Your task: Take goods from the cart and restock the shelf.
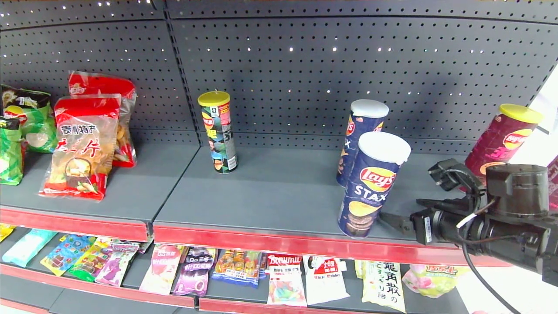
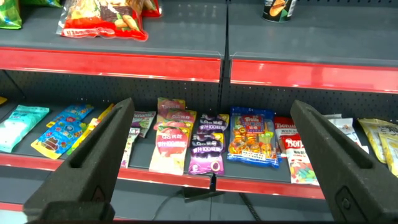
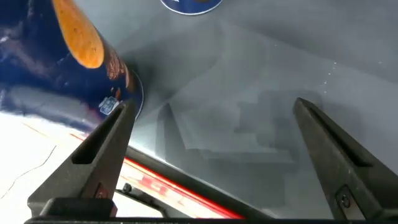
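Before me, a dark grey pegboard wall [image 1: 305, 65] dotted with light backs a grey shelf [image 1: 283, 187] with a red edge [image 1: 244, 237]; white glare [image 1: 540, 148] on my right.

Printed matter, by item:
- Front blue canister [image 1: 373, 185]: round red-and-yellow logo, with a white word in capitals beneath.
- Rear blue canister [image 1: 358, 131]: part of the same logo.
- Maroon canister [image 1: 501, 139]: oval logo.
- Red bag [image 1: 83, 148]: large white and red characters.
- Row of packets [image 1: 285, 279]: names in Latin and East Asian script.
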Available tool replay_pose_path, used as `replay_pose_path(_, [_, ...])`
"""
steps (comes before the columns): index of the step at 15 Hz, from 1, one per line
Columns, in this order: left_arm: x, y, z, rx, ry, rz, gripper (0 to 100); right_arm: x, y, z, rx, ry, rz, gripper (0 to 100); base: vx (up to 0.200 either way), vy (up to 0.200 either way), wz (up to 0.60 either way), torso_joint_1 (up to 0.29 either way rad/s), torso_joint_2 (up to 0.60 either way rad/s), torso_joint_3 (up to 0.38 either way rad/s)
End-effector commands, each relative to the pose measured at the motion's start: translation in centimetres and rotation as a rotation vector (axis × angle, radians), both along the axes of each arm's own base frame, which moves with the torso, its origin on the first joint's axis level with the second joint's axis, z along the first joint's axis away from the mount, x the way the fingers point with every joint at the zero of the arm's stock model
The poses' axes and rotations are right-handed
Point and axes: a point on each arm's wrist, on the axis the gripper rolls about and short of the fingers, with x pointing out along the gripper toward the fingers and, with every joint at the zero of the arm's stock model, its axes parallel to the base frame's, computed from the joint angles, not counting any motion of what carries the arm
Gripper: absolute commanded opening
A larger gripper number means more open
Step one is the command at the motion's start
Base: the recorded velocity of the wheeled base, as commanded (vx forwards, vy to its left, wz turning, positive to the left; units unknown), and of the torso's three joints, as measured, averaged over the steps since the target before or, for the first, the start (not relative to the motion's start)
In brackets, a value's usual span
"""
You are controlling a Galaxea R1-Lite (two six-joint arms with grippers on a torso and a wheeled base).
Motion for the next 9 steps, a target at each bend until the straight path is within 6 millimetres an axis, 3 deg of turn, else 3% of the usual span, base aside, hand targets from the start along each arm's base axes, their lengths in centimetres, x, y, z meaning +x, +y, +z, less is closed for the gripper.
replay_pose_path(1, [0.01, 0.0, 0.0, 0.0, 0.002, 0.0, 100, 0.23, 0.13, -0.27, -0.003, 0.011, 0.003, 100, 0.0, 0.0, 0.0, 0.0, 0.0, 0.0])
replay_pose_path(9, [0.01, 0.0, 0.0, 0.0, 0.002, 0.0, 100, 0.9, 0.44, 0.07, 0.0, -0.005, 0.008, 100, 0.0, 0.0, 0.0, 0.0, 0.0, 0.0])
